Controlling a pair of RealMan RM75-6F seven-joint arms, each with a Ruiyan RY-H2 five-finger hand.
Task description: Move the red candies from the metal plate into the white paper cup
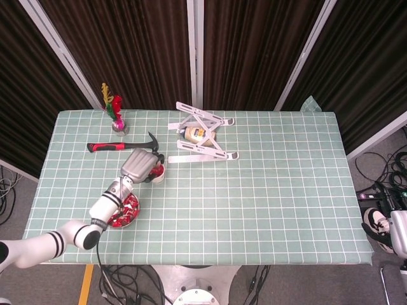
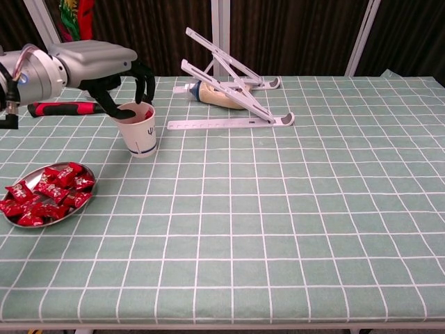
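Many red candies (image 2: 43, 193) lie on our metal plate (image 2: 86, 202); our left hand (image 2: 104, 66) hovers over the white paper cup (image 2: 139, 132), fingers (image 2: 147, 83) curled downward, spread, holding nothing visible.

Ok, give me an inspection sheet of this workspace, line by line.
Surface: table under a green checked cloth.
Job's things: metal plate holds many red candies; white paper cup upright beside it.
Clutter: hammer, folding stand over a bottle, feathered shuttlecock.
Hands: left hand over the cup's mouth, fingers curled at the rim; right hand off the table at right.
Cables: on the floor at right.
Surroundings: dark curtains.
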